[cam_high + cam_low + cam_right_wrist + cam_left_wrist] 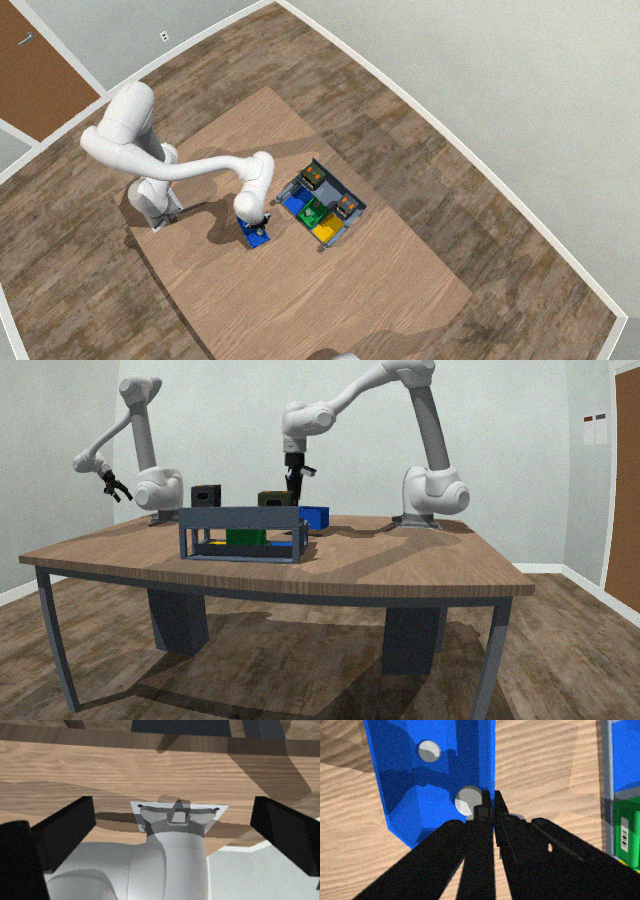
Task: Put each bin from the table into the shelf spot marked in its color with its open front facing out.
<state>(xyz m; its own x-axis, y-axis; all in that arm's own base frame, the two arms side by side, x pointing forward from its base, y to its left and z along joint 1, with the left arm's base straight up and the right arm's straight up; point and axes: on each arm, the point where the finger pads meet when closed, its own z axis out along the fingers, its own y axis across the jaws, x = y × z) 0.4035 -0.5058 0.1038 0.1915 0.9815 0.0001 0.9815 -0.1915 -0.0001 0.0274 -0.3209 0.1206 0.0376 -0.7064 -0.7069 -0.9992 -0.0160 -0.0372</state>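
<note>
L pincer (259, 223) (297, 501) (493, 793) narrow, pinching blue bin (257, 240) (316, 517) (406, 808) by side wall, over desk (280, 300) (400, 570) | R pincer (124, 498) (174, 810) wide, nothing held | bin prob. light, stiff; loose round pts (428, 751) may roll | grip wall mid-length, tilt gently

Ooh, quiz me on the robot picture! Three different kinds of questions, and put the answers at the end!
1. Pick one: which bin is already in the shelf?
A) yellow
B) green
C) red

2. True or false: the right gripper is holding a bin.

3. Fill in the blank: the left gripper pinches the side of the ____ bin.

Key: 1. B, the green bin. 2. False, it's open and empty. 3. Blue.
</note>
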